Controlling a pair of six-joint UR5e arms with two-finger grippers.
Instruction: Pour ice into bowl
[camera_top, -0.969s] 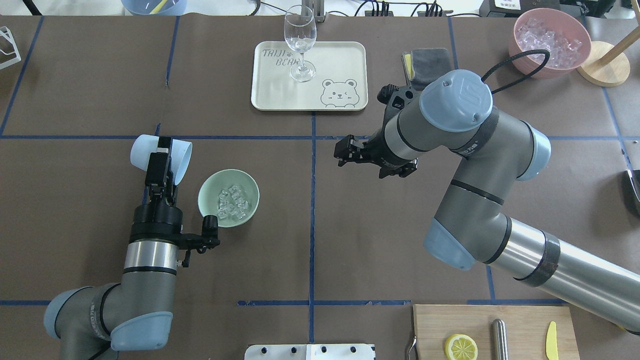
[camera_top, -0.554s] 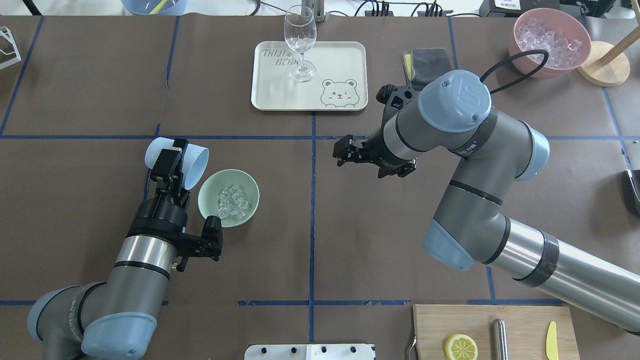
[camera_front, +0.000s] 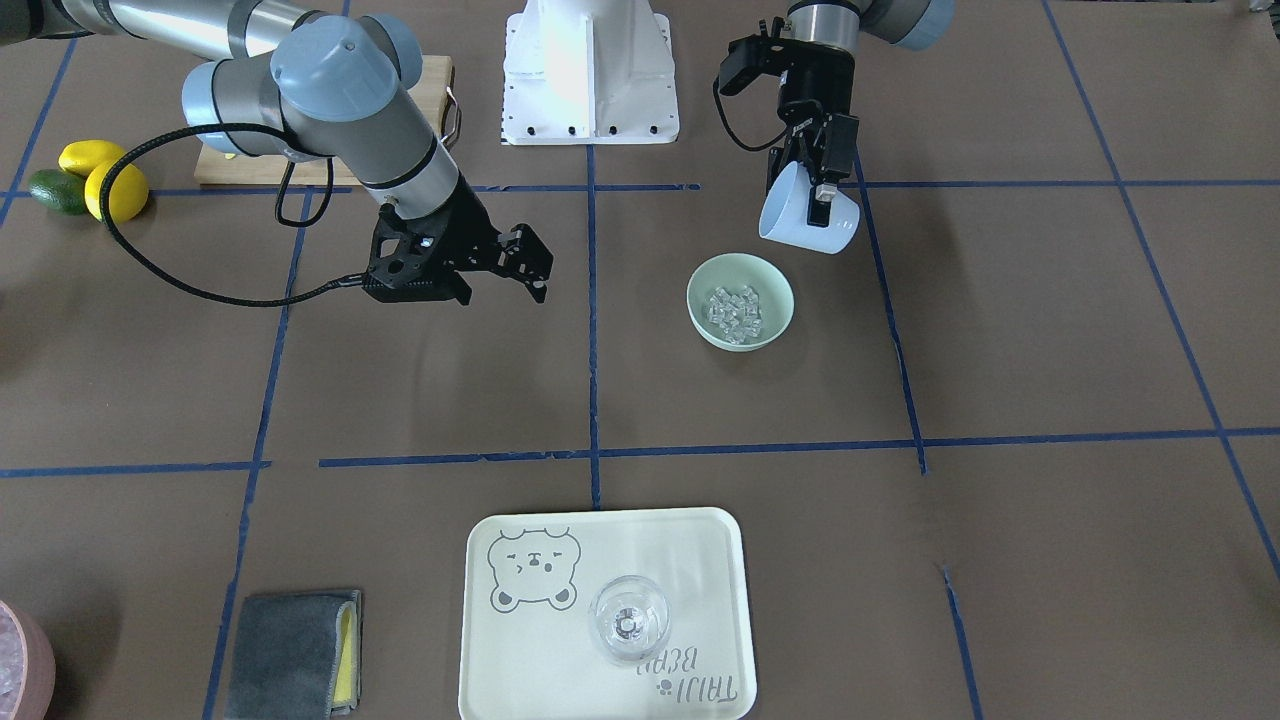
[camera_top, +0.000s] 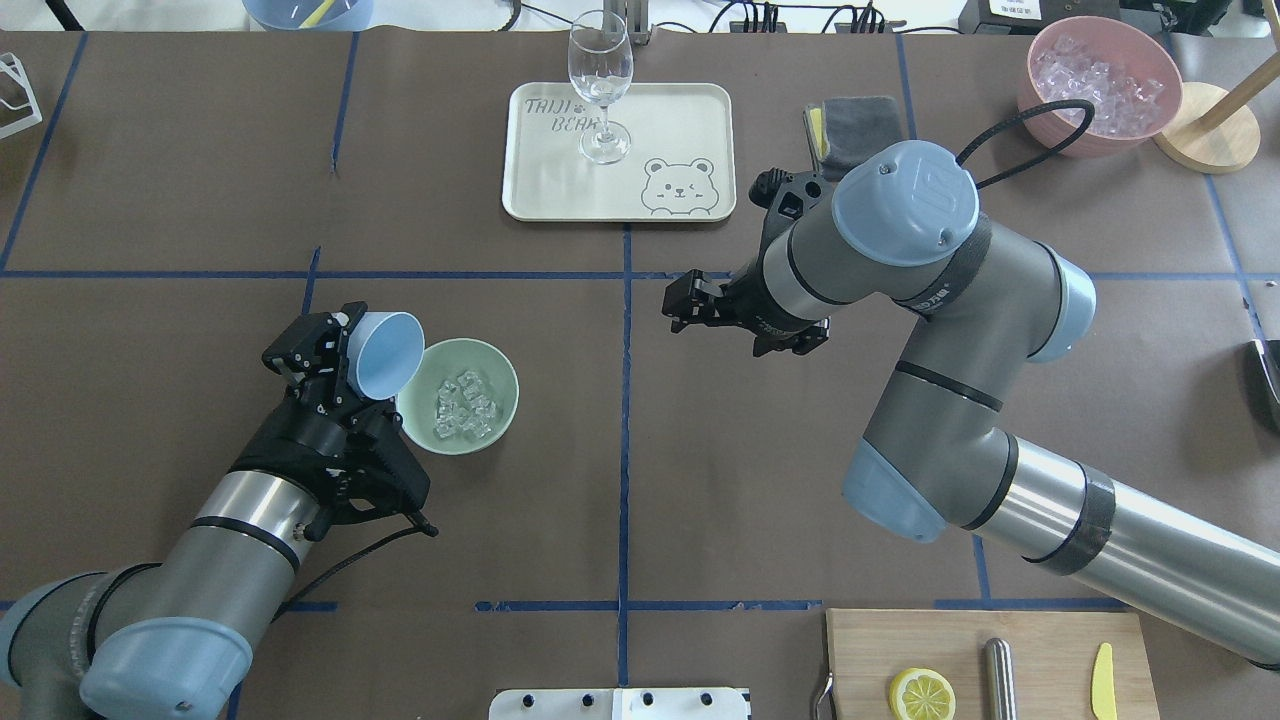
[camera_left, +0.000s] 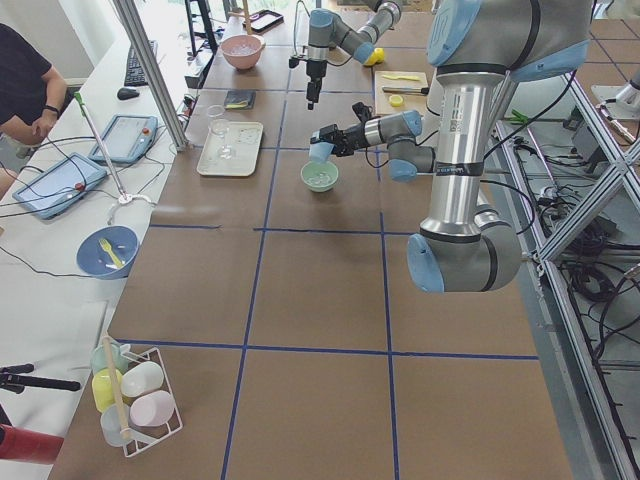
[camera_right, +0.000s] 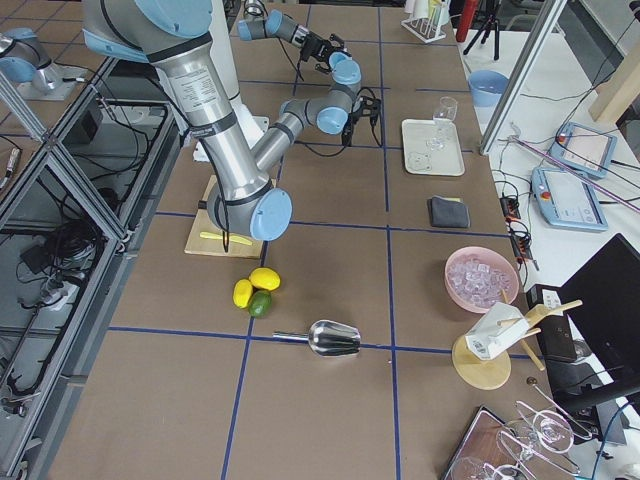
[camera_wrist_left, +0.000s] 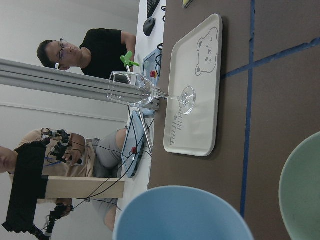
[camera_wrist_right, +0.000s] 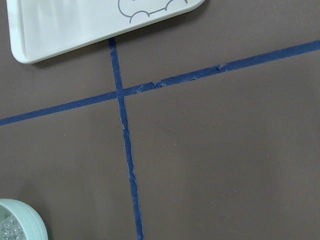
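Observation:
The pale mint-green bowl (camera_top: 460, 345) sits left of the table's middle, with several clear ice cubes (camera_top: 462, 405) inside. It also shows in the front-facing view (camera_front: 740, 258), with its ice (camera_front: 735, 310). My left gripper (camera_top: 340, 348) is shut on a light blue cup (camera_top: 385, 355). It holds the cup tilted just beside and above the bowl's left rim, and the cup's visible inside looks empty. The cup's rim (camera_wrist_left: 185, 215) and the bowl's edge (camera_wrist_left: 302, 190) show in the left wrist view. My right gripper (camera_top: 678, 305) is open and empty, hovering right of the centre line.
A cream tray (camera_top: 690, 110) with a wine glass (camera_top: 600, 75) stands at the back middle. A grey cloth (camera_top: 860, 125) and a pink tub of ice (camera_top: 1105, 85) are at the back right. A cutting board (camera_top: 1040, 640) with a lemon half lies at the front right.
My left arm swung right, carrying the cup from left of the bowl to its left rim and turning its mouth upward into view. The right arm barely moved.

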